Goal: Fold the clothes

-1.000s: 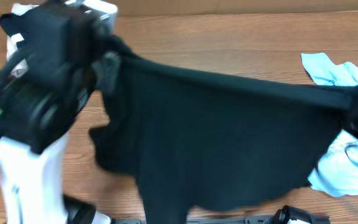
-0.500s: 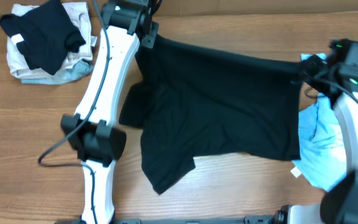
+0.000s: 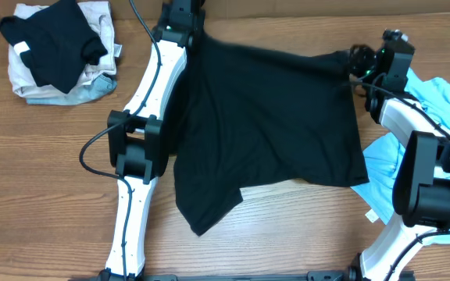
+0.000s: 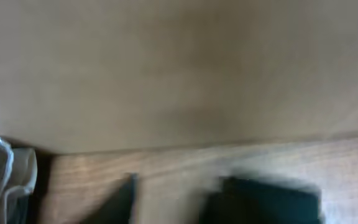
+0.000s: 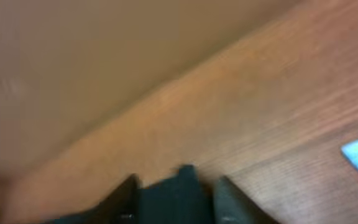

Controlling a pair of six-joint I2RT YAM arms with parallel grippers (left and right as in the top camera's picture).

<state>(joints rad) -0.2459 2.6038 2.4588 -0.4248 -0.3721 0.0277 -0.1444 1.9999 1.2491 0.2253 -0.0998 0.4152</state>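
Observation:
A large black T-shirt [image 3: 272, 125] lies spread on the wooden table [image 3: 45, 172], with one corner trailing toward the front [image 3: 201, 222]. My left gripper [image 3: 184, 14] is at the shirt's far left corner. In the blurred left wrist view its jaws [image 4: 173, 199] stand apart, with bare wood between them and dark cloth [image 4: 266, 199] at the right finger. My right gripper [image 3: 355, 58] is at the shirt's far right corner. Its fingers [image 5: 174, 186] are spread, and a fold of the black cloth [image 5: 174, 196] lies between them. A light blue T-shirt [image 3: 448, 97] lies under the right arm.
A pile of clothes [image 3: 53, 47], black on top of white and grey, sits at the far left corner. The left arm's white links [image 3: 143, 101] run along the shirt's left edge. The right arm's elbow [image 3: 424, 183] stands over the blue cloth. A brown wall closes the far edge.
Both arms carried the black shirt's top edge toward the far side and down, so it now lies flatter on the table. Both sets of jaws have parted.

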